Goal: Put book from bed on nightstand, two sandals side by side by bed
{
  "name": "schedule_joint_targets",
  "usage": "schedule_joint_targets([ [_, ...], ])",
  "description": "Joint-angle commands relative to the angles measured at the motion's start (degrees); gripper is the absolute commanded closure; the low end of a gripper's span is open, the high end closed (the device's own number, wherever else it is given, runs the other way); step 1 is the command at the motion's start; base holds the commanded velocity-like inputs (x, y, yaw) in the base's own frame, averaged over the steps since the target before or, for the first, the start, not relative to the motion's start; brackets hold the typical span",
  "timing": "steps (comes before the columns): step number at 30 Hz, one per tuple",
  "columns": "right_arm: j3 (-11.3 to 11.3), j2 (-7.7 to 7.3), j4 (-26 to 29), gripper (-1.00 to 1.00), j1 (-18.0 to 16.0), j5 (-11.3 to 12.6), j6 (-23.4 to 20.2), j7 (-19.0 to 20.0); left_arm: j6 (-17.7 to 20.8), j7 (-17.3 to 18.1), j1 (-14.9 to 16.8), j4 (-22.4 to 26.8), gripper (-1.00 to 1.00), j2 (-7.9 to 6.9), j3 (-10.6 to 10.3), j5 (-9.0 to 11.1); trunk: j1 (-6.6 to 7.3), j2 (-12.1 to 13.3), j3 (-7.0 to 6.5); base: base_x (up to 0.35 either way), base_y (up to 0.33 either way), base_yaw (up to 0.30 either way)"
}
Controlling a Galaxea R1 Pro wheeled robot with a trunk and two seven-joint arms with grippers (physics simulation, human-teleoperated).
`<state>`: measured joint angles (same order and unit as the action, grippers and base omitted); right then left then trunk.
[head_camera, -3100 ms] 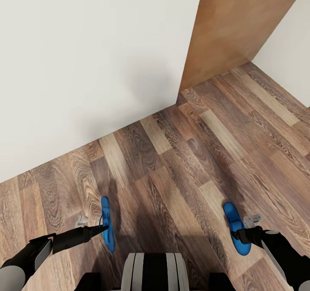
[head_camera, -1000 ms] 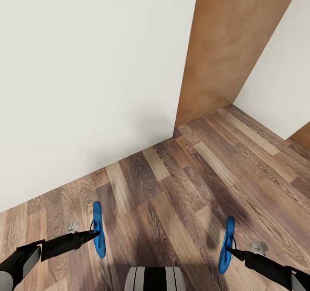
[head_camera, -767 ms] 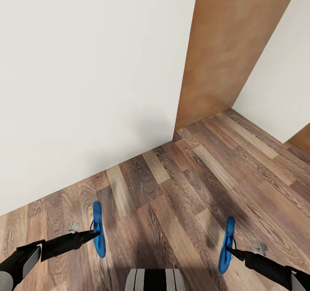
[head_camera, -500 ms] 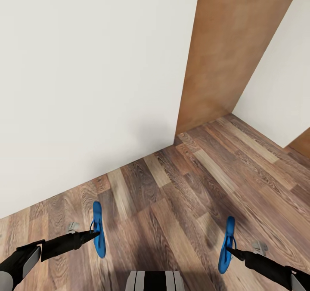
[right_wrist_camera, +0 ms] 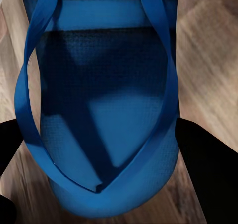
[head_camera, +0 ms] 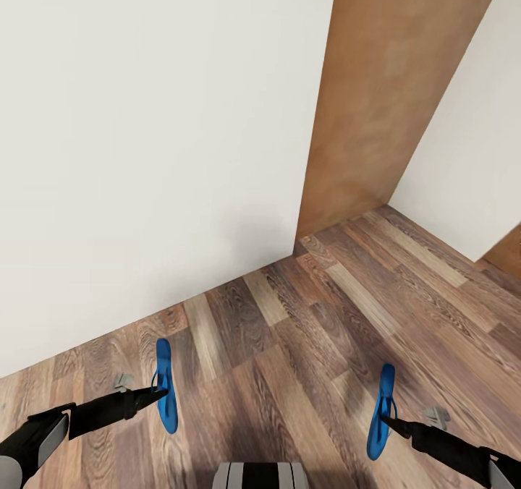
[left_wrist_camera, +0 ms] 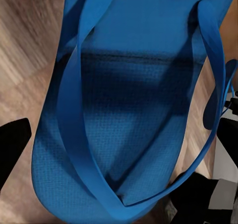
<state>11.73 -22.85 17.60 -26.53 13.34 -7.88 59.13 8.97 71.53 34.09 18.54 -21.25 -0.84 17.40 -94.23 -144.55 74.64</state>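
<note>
A: How is the floor (head_camera: 304, 330) finished?
B: Brown wood planks with strong grain are seen, matt to faintly satin. The wall (head_camera: 145, 149) on the left is rendered plain white and matt, and the door (head_camera: 383, 91) at the far right as smooth, even brown wood.

A: And the sandals?
B: On the left sandal (left_wrist_camera: 134, 110) a fine woven texture is shown, like matt foam; its straps look smooth. The right sandal (right_wrist_camera: 109, 110) is surfaced alike
</note>
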Motion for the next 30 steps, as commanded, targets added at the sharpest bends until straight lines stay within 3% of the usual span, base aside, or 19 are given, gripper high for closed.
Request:
schedule_joint_targets([
  [1,0.04,0.00,-0.02,1.00,-0.02,0.36,-0.64,0.20,0.61,0.19,0.01,0.00,1.00,-0.02,-0.13,0.26,0.03,0.00,-0.19,0.000,0.000,0.000],
  [30,0.04,0.00,-0.02,1.00,-0.02,0.37,-0.64,0.20,0.61,0.19,0.01,0.00,1.00,-0.02,-0.13,0.26,0.78,0.39,-6.61,0.000,0.000,0.022],
])
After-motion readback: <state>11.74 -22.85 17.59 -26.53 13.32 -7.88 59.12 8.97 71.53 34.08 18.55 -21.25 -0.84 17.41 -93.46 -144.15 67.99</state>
